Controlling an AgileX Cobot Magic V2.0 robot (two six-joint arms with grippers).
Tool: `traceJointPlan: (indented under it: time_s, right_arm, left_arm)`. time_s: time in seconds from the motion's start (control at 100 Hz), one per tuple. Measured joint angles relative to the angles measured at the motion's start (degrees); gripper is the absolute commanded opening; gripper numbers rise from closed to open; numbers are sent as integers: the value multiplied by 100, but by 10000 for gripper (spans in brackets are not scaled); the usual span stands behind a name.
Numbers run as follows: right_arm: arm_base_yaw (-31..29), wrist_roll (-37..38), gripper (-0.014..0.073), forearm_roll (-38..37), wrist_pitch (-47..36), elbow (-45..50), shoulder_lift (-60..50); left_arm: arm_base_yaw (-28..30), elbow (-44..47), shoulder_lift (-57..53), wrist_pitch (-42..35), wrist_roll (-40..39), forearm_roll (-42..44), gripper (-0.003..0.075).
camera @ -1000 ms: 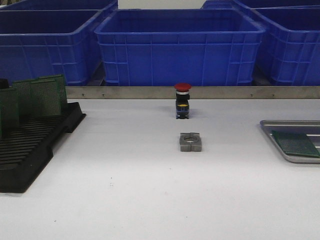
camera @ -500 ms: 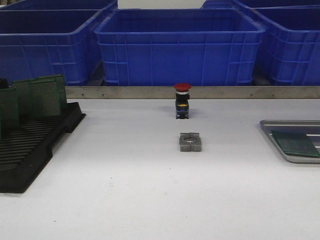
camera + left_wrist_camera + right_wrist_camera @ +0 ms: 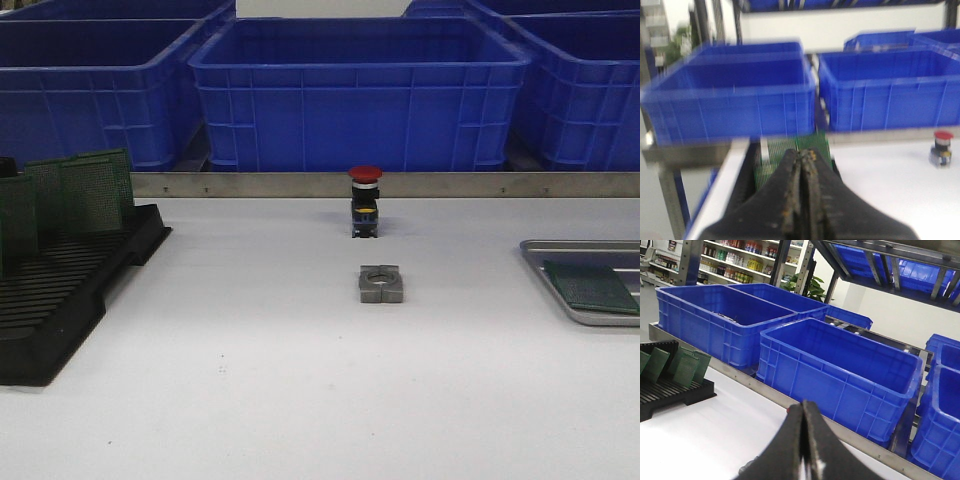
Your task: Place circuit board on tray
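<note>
Your tray (image 3: 597, 248) sits at the right edge of the desk (image 3: 300, 380), with one green circuit board (image 3: 592, 287) lying flat on it. More boards (image 3: 92, 190) stand upright in the black rack (image 3: 60, 300) at the left. Left fingers (image 3: 802, 170) pressed together, nothing between them; right fingers (image 3: 803, 427) likewise together and empty. Mid-desk: a red-capped button (image 3: 365, 201), with a small metal block (image 3: 381, 284) nearer you. Blue bins (image 3: 360, 90) line the far side.

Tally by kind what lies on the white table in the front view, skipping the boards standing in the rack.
black slotted rack: 1
red-capped push button: 1
grey metal block: 1
metal tray: 1
circuit board on tray: 1
Total: 5
</note>
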Motion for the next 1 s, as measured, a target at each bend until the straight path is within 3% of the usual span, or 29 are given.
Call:
traceJointPlan:
  time_s: [0.11,0.25,1.0]
  right_arm:
    - [0,0,-107,0,0,0,0]
    - [0,0,-107,0,12,0,0]
    - [0,0,-107,8,12,0,-3]
  left_arm:
    - [12,686,0,-128,-882,722,-20]
    - [12,842,0,-323,-1247,1058,-20]
    - [12,842,0,-235,-1331,1524,-20]
